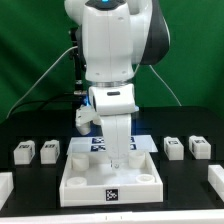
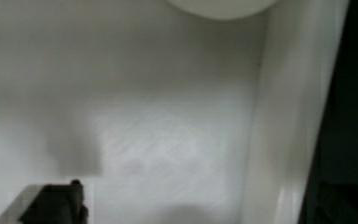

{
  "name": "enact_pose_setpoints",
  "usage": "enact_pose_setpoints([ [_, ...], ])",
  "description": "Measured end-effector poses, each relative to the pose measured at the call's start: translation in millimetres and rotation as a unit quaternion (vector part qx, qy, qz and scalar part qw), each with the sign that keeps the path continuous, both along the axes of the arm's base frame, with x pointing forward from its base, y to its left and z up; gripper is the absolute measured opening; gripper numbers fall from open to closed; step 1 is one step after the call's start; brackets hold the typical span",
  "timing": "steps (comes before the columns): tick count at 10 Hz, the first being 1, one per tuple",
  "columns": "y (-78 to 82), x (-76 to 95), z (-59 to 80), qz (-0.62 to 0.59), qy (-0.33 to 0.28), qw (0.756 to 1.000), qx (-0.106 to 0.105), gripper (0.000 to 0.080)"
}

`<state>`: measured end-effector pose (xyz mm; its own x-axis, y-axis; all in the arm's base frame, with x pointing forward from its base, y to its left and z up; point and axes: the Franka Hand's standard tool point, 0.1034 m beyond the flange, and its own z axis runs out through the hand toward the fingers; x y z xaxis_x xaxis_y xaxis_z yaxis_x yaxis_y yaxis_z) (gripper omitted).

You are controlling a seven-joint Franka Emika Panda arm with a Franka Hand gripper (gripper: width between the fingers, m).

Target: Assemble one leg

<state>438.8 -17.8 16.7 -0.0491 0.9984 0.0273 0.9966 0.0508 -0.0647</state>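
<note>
Tray hemmed in, front too
The arm [image 1: 112, 100] fills the middle of the tray [image 1: 80, 190]; legs [image 1: 47, 150] flank it closely on both sides, leaving narrow gaps; a white bar lies close in front.

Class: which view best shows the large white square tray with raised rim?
The exterior view: it shows the whole large white square tray, rim and front tag. The wrist view gives only a blurred close-up of its surface.

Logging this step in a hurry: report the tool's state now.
Tool: open; it hangs low over the large white square raised-rim tray, and the wrist view shows only one dark finger.
</note>
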Motion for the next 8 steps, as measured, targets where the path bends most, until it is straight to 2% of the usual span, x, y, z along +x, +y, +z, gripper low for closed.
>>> enact_pose_setpoints([
  [1,-0.2,-0.3,-0.3,0.000,0.000,1.000,0.000,0.0649],
  [3,-0.6,-0.6,-0.5,-0.001,0.001,1.000,0.000,0.0399],
  [4,-0.7,-0.6,-0.6,-0.001,0.001,1.000,0.000,0.0399],
  [5,-0.8,-0.6,-0.6,-0.001,0.001,1.000,0.000,0.0220],
  [6,-1.1,-0.5,-0.5,-0.001,0.001,1.000,0.000,0.0088],
  [8,-1.6,-0.3,-0.4,-0.002,0.001,1.000,-0.001,0.0057],
])
